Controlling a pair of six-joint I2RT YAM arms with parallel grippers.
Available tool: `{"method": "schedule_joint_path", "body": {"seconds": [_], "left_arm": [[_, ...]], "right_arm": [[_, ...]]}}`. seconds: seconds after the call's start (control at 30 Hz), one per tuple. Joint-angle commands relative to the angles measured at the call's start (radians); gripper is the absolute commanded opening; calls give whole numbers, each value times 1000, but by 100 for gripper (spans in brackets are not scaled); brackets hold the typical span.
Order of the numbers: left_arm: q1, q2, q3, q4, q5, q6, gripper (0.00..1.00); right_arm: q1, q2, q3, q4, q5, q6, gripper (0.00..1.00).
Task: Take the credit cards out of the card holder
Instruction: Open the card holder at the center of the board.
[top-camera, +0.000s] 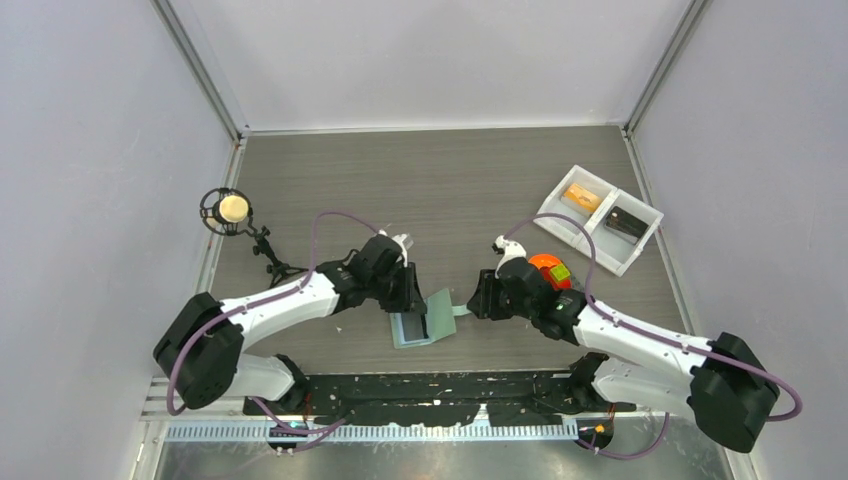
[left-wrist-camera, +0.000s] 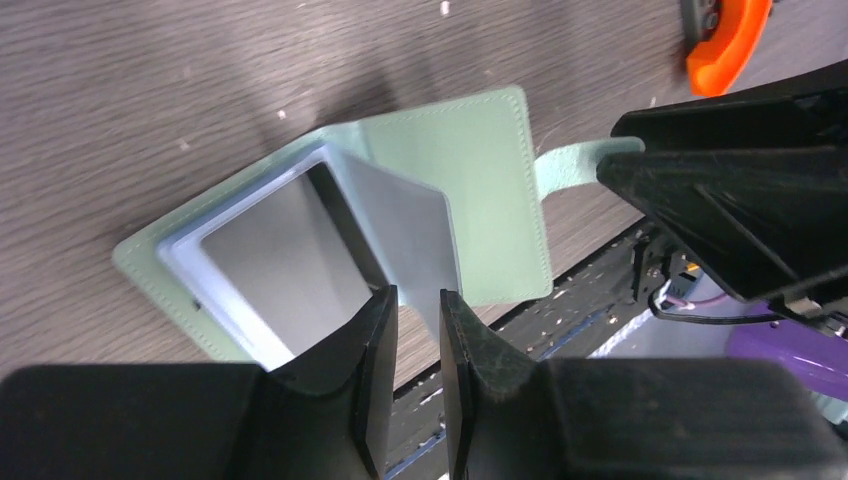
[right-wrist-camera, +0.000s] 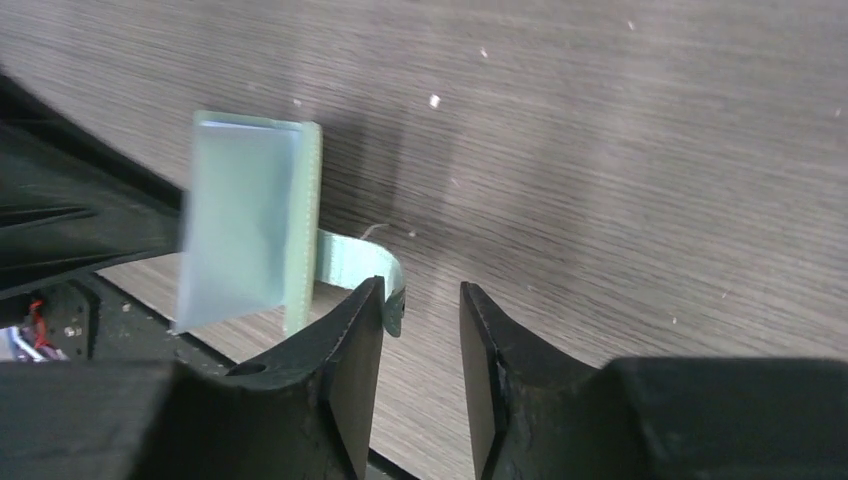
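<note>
The card holder (top-camera: 420, 322) sits open near the front edge of the table (top-camera: 400, 190). One half lies flat, and a pale blue leaf (left-wrist-camera: 400, 225) is raised near the narrow-set fingers of the left gripper (left-wrist-camera: 417, 297). Just to its right, the right gripper (right-wrist-camera: 421, 290) hovers low with its jaws apart, grasping nothing, while the holder's green strap (right-wrist-camera: 355, 262) curls up against the inner edge of one finger. Farther back, an orange object (top-camera: 548, 266) lies partly hidden behind the right arm, and beyond it a white two-compartment tray (top-camera: 603, 212) rests toward the far right corner.
</note>
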Motion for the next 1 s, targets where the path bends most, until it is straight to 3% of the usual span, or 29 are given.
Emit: {"method": "schedule_joint_path", "body": {"seconds": [0.0,0.17,0.4,0.97], "left_arm": [[-5,61,35,114,72,3,25],[-5,124,43,164,114,-1,25],[-6,171,73,184,122,-2,25],[-2,216,70,187,100,8,26]], "right_arm": [[-3,-74,78,-21,-16,-30,42],[0,-113,94,57,-158,-29,41],[47,-92,100,150,-240,13,35],[193,112,131,306,-180,76,32]]}}
